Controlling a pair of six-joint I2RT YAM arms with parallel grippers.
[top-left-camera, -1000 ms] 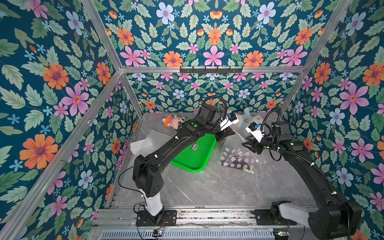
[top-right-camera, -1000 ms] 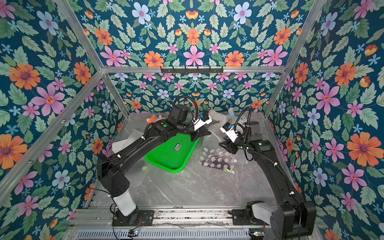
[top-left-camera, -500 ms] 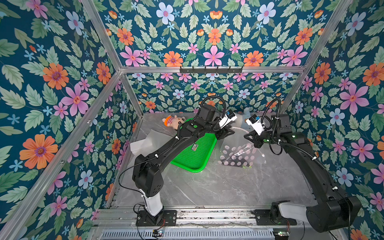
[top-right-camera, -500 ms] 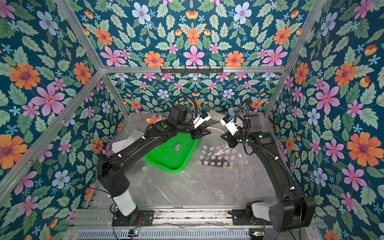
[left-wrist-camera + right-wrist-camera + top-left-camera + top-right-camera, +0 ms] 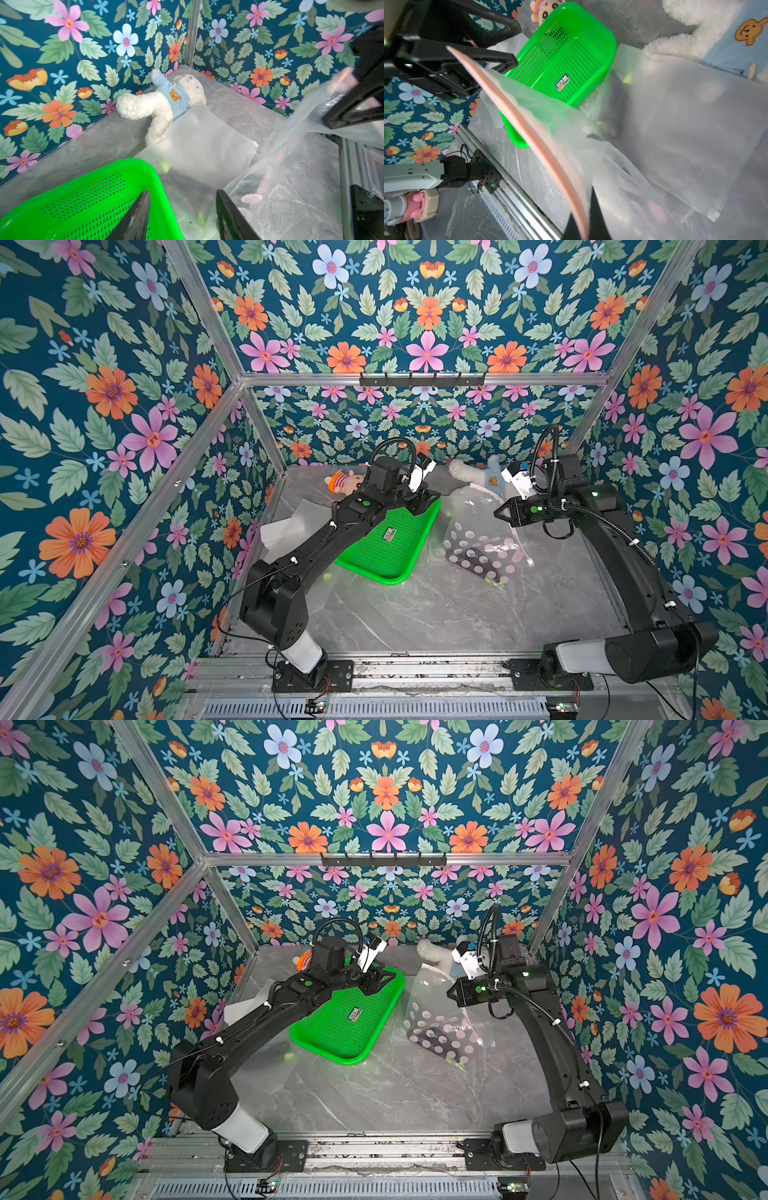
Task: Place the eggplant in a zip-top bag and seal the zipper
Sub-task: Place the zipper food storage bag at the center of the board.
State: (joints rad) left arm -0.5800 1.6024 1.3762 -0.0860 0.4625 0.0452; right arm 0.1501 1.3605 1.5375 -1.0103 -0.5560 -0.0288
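While right gripper (image 5: 583,208) pinches zipper (image 5: 542,149) — strip runs lengthwise away toward left gripper (image 5: 181,193), half-open, empty, beside free end.

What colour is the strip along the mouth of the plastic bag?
The strip is pale pink, clearest in the right wrist view.

One basket (image 5: 386,556), two plush toys (image 5: 461,470), one dotted zip-top bag (image 5: 478,547).

We see zip-top bag (image 5: 484,531): translucent, pink-dotted, mouth end lifted, bottom on bench (image 5: 415,614). Dark eggplant (image 5: 462,561) inside. Pink zipper (image 5: 529,128) raised, bowed.
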